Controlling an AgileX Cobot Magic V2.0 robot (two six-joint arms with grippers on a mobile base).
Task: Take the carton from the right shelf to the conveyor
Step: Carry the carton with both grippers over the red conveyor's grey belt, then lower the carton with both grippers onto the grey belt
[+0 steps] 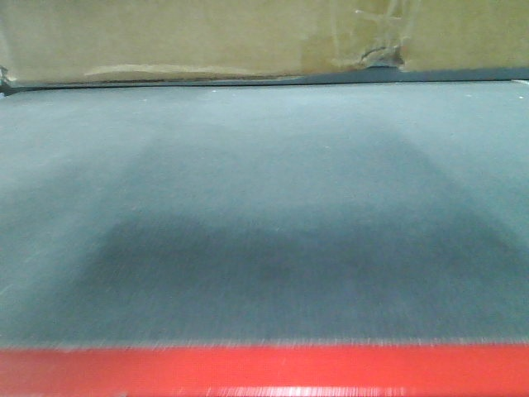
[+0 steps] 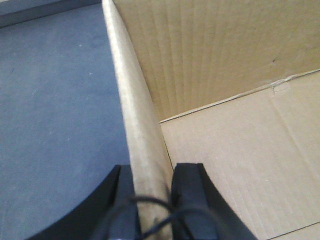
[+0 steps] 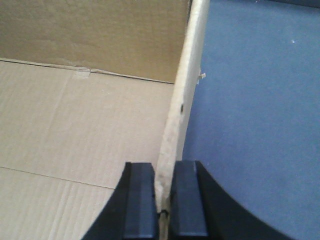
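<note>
Front view:
- No arm is showing.
- The carton (image 1: 207, 37) is lying across the far side of the conveyor (image 1: 264, 207), its long face running left to right.
- A dark gap is showing under its right end; I cannot tell whether it is touching the belt.
- Yellowish tape (image 1: 372, 29) is crossing the face near the right end, with a small tear (image 1: 382, 56) at the bottom edge below it.
- No print or label is readable.
- A red strip (image 1: 264, 370) is running along the near edge of the conveyor.

Left wrist view:
- The left gripper (image 2: 150, 172) is reaching down over the carton's open top and straddling a side wall (image 2: 130, 100).
- Its black fingers (image 2: 192, 190) are pressing narrowly on either face of the wall, gripping the cardboard.
- The wall is running away from the camera, slightly bowed.
- Bare inner cardboard is lying to the right of the wall and grey belt to the left.
- No writing is visible.

Right wrist view:
- The right gripper (image 3: 164, 172) is pinching the opposite wall in the same way, its fingers close together with the cardboard edge between them.
- The carton's inner bottom panel (image 3: 75, 125) is lying to the left of this wall and belt to the right.
- No markings are readable.
</note>
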